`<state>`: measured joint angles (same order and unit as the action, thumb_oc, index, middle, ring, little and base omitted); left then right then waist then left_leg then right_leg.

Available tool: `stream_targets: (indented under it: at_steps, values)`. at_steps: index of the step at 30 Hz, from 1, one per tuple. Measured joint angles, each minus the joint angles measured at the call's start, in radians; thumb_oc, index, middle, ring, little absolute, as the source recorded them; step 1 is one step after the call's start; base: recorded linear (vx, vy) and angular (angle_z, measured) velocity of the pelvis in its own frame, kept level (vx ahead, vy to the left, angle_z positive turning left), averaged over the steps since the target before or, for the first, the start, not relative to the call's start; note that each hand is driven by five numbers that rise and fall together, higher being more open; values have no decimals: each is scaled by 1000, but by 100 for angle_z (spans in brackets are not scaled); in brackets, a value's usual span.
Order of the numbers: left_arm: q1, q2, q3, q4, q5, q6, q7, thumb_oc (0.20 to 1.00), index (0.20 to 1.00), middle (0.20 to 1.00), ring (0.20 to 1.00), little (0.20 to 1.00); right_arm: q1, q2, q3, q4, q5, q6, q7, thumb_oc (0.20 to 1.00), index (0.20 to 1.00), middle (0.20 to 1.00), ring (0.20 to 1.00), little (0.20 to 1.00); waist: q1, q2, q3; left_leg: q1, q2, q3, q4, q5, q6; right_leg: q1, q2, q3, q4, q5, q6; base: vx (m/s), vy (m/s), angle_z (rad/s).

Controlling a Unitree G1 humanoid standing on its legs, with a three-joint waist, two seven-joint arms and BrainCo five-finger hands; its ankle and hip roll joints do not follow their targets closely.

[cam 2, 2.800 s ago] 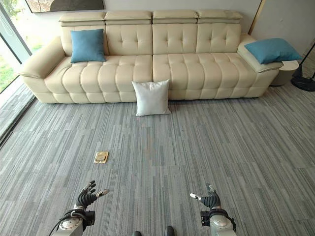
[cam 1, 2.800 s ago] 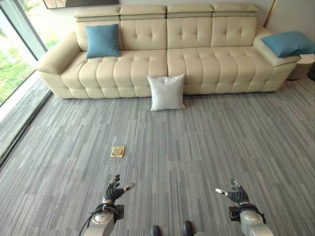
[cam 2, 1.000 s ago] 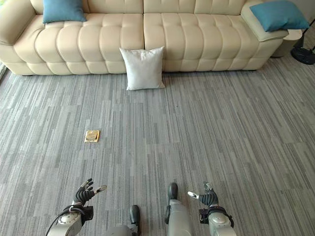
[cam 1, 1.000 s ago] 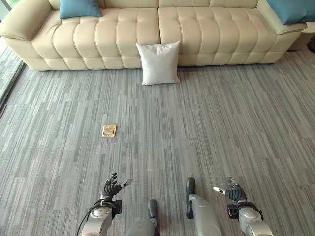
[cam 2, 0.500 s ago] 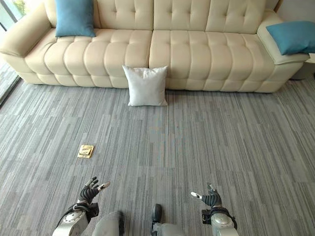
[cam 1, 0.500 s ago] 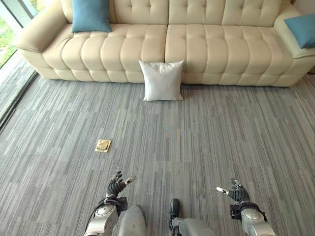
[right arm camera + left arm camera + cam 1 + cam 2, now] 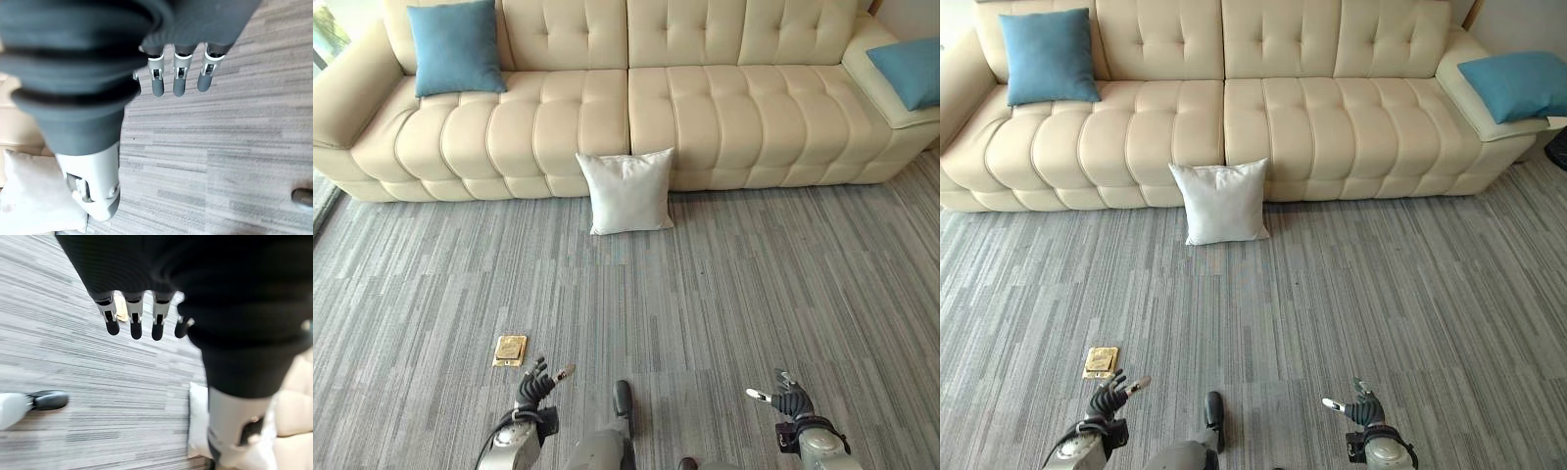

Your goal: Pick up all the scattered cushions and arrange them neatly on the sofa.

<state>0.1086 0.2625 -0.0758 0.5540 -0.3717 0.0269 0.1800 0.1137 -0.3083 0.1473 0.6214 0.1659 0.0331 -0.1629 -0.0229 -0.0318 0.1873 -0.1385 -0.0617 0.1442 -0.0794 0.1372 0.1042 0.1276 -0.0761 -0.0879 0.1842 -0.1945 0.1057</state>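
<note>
While both hands hang low and empty, the job is plainly at the approach stage. White cushion [image 7: 627,191] stands on the grey carpet [image 7: 754,284], leaning against the front of the cream sofa [image 7: 705,108] about mid-length. Blue cushion [image 7: 455,46] sits propped on the sofa's seat at the robot's left end; another blue cushion [image 7: 909,70] lies on the armrest at the right end, so it likely needs tidying too.

Left hand [image 7: 536,381] has its fingers loosely spread, nothing held; its wrist view shows straight fingertips [image 7: 133,328] over bare carpet. Right hand [image 7: 787,399] is likewise relaxed and open with the thumb out, holding nothing.

A small brass floor plate [image 7: 510,349] lies just beside the left hand; not a task item, ignore it.

Step in hand, as I judge it: walk up to the white cushion, which is well apart from both hands. To do it well:
- Close in square to the cushion, stopping near enough that both arms reach without a deep lean.
- Take it from both side edges, hands opposed; soft fill will squash, so press in firmly before lifting.
- Lift clear of the sofa front, then set it upright against the backrest in the open middle seats.
- Risk: a one-handed pinch at a corner may let it sag or slip.
</note>
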Motion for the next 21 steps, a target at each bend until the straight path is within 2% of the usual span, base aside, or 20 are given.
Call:
stream_targets:
  at_steps: [2,3,4,5,6,7,8,9,10,11,12,14,15,16,17,18,19,20,21]
  values:
    - [-9,22,-1,3,0,1,0,1000,1000,1000,1000,1000,-5,19,1,-1,0,0,4,1000,1000,1000,1000,1000,0,-18,-11,37,-27,-1,0,-23,19,-104,-35,35,257,-54,40,162,134,6]
    - [-17,33,-2,2,0,1,0,1000,1000,1000,1000,1000,-6,20,1,-1,-1,0,5,1000,1000,1000,1000,1000,0,-20,-13,55,-34,1,0,-31,26,-176,-44,41,386,-64,54,152,104,3]
    - [-31,40,0,1,0,-1,2,1000,1000,1000,1000,1000,-14,22,1,-1,-7,0,4,1000,1000,1000,1000,1000,3,-13,-8,67,-34,1,1,-62,38,-285,-56,43,540,-56,65,199,100,-6]
    - [-23,46,-2,6,0,2,9,1000,1000,1000,1000,1000,-29,30,-1,-3,-11,0,3,1000,1000,1000,1000,1000,1,-12,-6,84,-33,11,1,-55,31,-356,-65,33,627,-58,66,187,22,2]
    - [-19,52,-8,4,0,3,9,1000,1000,1000,1000,1000,-30,34,-1,-4,-11,1,4,1000,1000,1000,1000,1000,-14,-3,-3,100,-30,8,1,-59,29,-406,-71,27,643,-59,63,352,-15,16]
    - [-19,48,-11,-3,0,1,8,1000,1000,1000,1000,1000,-26,35,1,-2,-11,2,3,1000,1000,1000,1000,1000,-22,17,0,119,-21,6,0,-98,2,-451,-69,2,577,-67,47,268,-44,5]
    - [-21,44,-6,-3,0,-1,8,1000,1000,1000,1000,1000,-31,36,5,-1,-12,8,3,1000,1000,1000,1000,1000,-17,19,2,135,-15,6,0,-124,-9,-476,-69,-32,429,-53,28,478,-171,-24]
    - [-10,47,-1,2,-1,2,8,1000,1000,1000,1000,1000,-49,36,5,-3,-17,12,2,1000,1000,1000,1000,1000,-22,13,4,149,-18,22,1,-134,-12,-500,-64,-83,114,17,15,320,-132,-22]
    - [-19,44,-1,0,0,2,7,1000,1000,1000,1000,1000,-45,33,2,-4,-20,16,1,1000,1000,1000,1000,1000,-34,16,7,160,-26,18,0,-151,-23,-523,-57,-81,32,60,8,483,-221,-2]
    - [-20,40,-1,3,0,2,8,1000,1000,1000,1000,1000,-35,33,0,-1,-24,19,0,1000,1000,1000,1000,1000,-40,5,2,168,-34,6,2,-172,-34,-512,-50,-75,-97,120,37,173,-91,41]
    - [-28,39,-1,1,0,1,8,1000,1000,1000,1000,1000,-19,35,-2,-1,-28,20,-2,1000,1000,1000,1000,1000,-55,4,4,193,-43,-18,0,-183,-31,-493,-47,-73,-196,168,31,273,-141,52]
    - [-30,31,-3,-1,1,-1,7,1000,1000,1000,1000,1000,11,37,-1,2,-28,24,0,1000,1000,1000,1000,1000,-55,0,4,251,-49,-29,0,-204,-22,-457,-35,-73,-184,243,-23,312,-178,44]
    - [-20,21,-4,-4,1,-2,7,1000,1000,1000,1000,1000,9,34,-3,12,-28,24,0,1000,1000,1000,1000,1000,-54,9,1,305,-38,-58,3,-242,-52,-389,-14,-76,-167,300,-60,413,-275,35]
    - [-21,19,-12,-8,1,-2,6,1000,1000,1000,1000,1000,5,34,-4,11,-28,24,0,1000,1000,1000,1000,1000,-55,17,-1,312,-22,-62,19,-246,-58,-361,-2,-80,-185,341,-69,353,-257,63]
    - [-27,11,-13,-20,1,-2,2,1000,1000,1000,1000,1000,-3,29,-6,18,-27,22,0,1000,1000,1000,1000,1000,-57,18,0,297,-3,-67,115,-264,-88,-297,18,-81,-239,394,-125,364,-285,47]
    - [-30,8,-16,-25,1,-3,-3,1000,1000,1000,1000,1000,-23,24,-7,18,-26,18,0,1000,1000,1000,1000,1000,-45,10,0,242,7,-48,255,-284,-118,-264,21,-76,-266,406,-163,240,-191,27]
    - [-27,9,-16,-31,1,-3,-9,1000,1000,1000,1000,1000,-54,9,-5,2,-25,11,1,1000,1000,1000,1000,1000,-45,17,0,188,39,-57,402,-292,-145,-227,44,-73,-266,355,-195,296,-191,-5]
    - [-35,8,-14,-32,1,-3,-9,1000,1000,1000,1000,1000,-64,3,-6,2,-21,12,1,1000,1000,1000,1000,1000,-47,16,3,132,57,-74,532,-301,-162,-212,54,-79,-266,357,-195,183,-67,-7]
    - [-38,11,-6,-33,-1,-5,-13,1000,1000,1000,1000,1000,-75,2,-4,0,-9,6,2,1000,1000,1000,1000,1000,-44,2,11,94,75,-78,567,-307,-178,-175,62,-76,-266,318,-212,404,-55,-2]
